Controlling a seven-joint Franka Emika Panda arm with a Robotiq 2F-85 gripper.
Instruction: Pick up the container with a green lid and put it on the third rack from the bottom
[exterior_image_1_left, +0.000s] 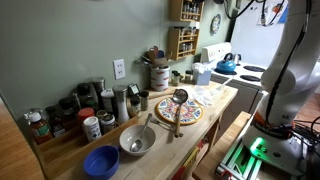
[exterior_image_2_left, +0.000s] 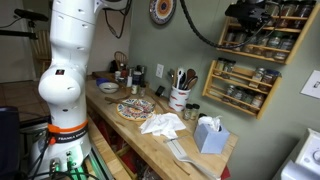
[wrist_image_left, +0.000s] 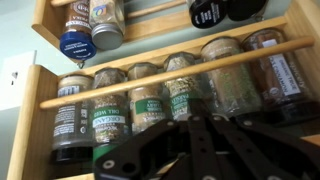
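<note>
Nearest us, the black links of the jaws fill the bottom of the wrist view. The jaws are shut, but their tips are hidden, so we cannot tell whether they are pinching anything. We can pick out a container with a green lid: it is one of the jars with green labels standing just beyond the jaws. These sit packed side by side on a tier of the rack, behind a wooden rail. The tier below holds a blue-capped jar. In both exterior views the rack hangs on the wall, well above the surface.

To do this step well, we judge that we should first confirm the grip, then count the tiers from the bottom in an exterior view before committing. We would keep the container upright, carry it over the rail rather than into it, and aim for a gap between jars. We would let go only once its base rests on the shelf, since a nudge could topple its neighbours
</note>
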